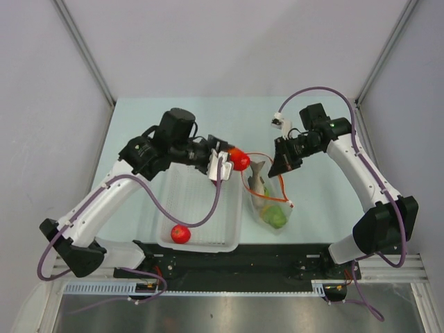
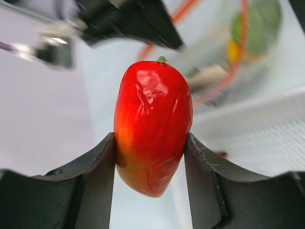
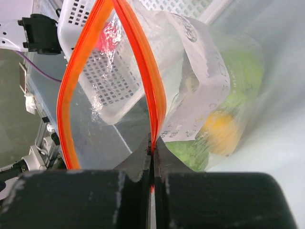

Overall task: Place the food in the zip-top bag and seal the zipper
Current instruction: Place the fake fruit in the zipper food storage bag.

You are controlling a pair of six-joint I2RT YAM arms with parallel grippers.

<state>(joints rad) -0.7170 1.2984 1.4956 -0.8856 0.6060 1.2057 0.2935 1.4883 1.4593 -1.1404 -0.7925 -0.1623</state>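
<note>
My left gripper is shut on the orange-red pepper-like piece, held in the air just left of the bag's mouth. The clear zip-top bag lies right of the basket, its orange-red zipper gaping open. My right gripper is shut on the zipper's right edge, holding the mouth open. Inside the bag are the grey fish, the green ball fruit and the yellow-orange round fruit. A red round fruit lies in the basket's near part.
The white perforated basket stands left of the bag, under my left arm. A small white tab sits at the zipper's near end. The black rail with the arm bases runs along the table's near edge.
</note>
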